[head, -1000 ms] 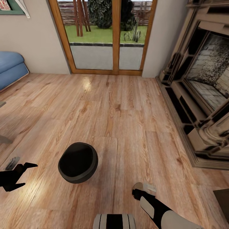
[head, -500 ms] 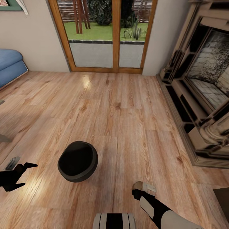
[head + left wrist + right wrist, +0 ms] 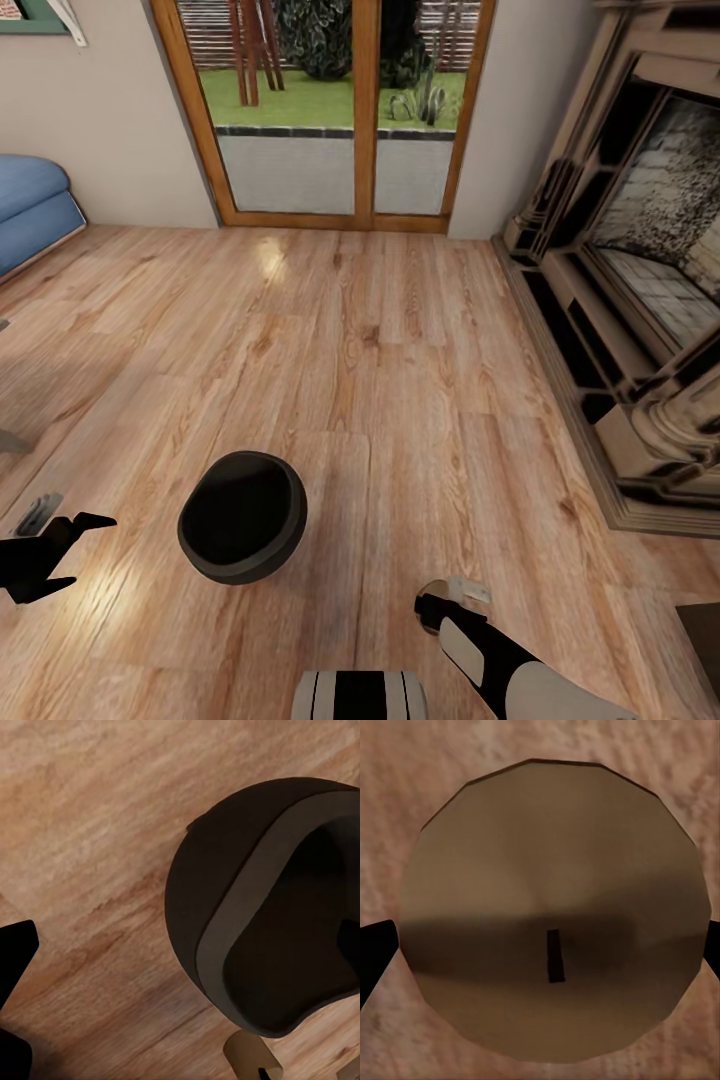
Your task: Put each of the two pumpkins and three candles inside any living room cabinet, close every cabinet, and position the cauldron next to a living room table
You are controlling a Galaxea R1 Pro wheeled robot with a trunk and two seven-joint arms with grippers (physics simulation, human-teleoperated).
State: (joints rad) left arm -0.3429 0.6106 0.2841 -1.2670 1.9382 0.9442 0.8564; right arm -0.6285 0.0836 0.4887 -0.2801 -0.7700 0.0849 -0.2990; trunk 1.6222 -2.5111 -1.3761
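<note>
The black cauldron (image 3: 243,516) stands on the wood floor with its mouth up, and its dark belly and rim (image 3: 262,907) also show in the left wrist view. My left gripper (image 3: 93,548) hangs open to the cauldron's left, a short gap away, with nothing in it. My right gripper (image 3: 432,604) is low over the floor to the cauldron's right, with its fingertips (image 3: 375,952) against both sides of a pale candle (image 3: 555,907) whose dark wick points at the camera. The candle (image 3: 450,590) sits at the tip of that arm. Pumpkins and cabinet are out of view.
A brick-and-stone fireplace (image 3: 640,300) runs along the right side. Glass doors (image 3: 340,110) are straight ahead, and a blue sofa corner (image 3: 30,210) sits at far left. A grey sliver, perhaps the table (image 3: 8,438), touches the left edge. Open wood floor lies ahead.
The whole picture has shifted slightly, so the camera moved. The cauldron, both grippers and the candle keep the same places relative to each other.
</note>
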